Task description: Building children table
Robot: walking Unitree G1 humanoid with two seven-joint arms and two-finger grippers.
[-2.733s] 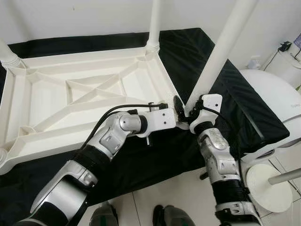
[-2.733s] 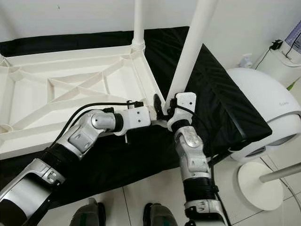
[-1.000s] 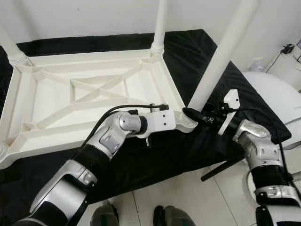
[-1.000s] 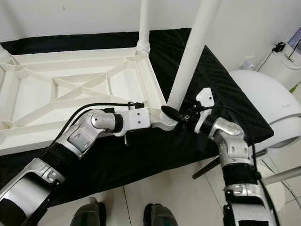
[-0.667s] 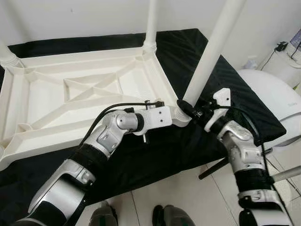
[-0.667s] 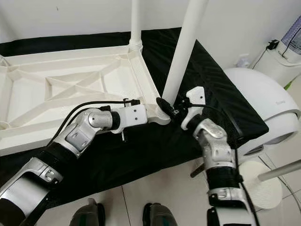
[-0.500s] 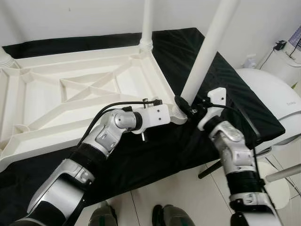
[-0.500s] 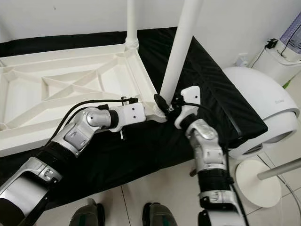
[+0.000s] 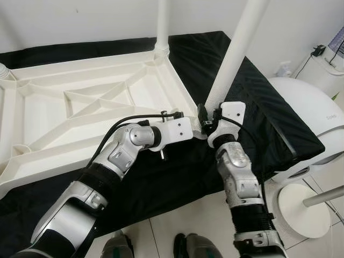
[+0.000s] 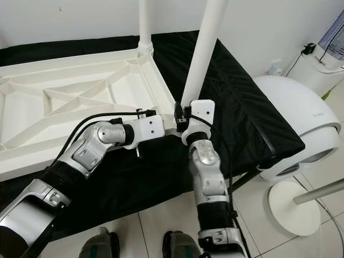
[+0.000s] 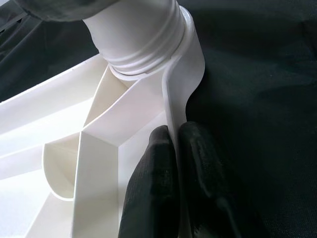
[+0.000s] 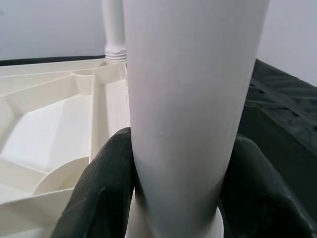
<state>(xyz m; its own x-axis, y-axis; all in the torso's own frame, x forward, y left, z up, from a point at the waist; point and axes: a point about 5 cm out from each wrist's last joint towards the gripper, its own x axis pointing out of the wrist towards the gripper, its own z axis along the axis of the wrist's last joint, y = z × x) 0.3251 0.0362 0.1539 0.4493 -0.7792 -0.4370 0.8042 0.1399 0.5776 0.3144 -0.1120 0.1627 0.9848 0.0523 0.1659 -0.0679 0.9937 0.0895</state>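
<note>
A white children's table top (image 9: 180, 88) lies upside down on a black cloth. One white leg (image 9: 161, 24) stands in its far corner. A thicker white leg (image 9: 235, 51) stands tilted in the near right corner socket (image 11: 143, 49). My left gripper (image 11: 174, 144) is shut on the table's thin rim just beside that socket, one black finger (image 11: 153, 188) on each side of the wall. My right gripper (image 9: 207, 118) is shut around the base of the near right leg (image 12: 193, 99), and its fingers (image 12: 99, 193) hug both sides of it.
The black cloth (image 9: 263, 107) covers a low platform whose edge drops off to the right and front. A white domed appliance (image 9: 314, 121) and a white round stand base (image 9: 301, 207) sit on the tiled floor at the right. My feet (image 9: 188, 248) stand by the front edge.
My right arm has swung in from the right side to the front of the corner, its gripper now wrapped around the leg's base. The left gripper has kept hold of the rim.
</note>
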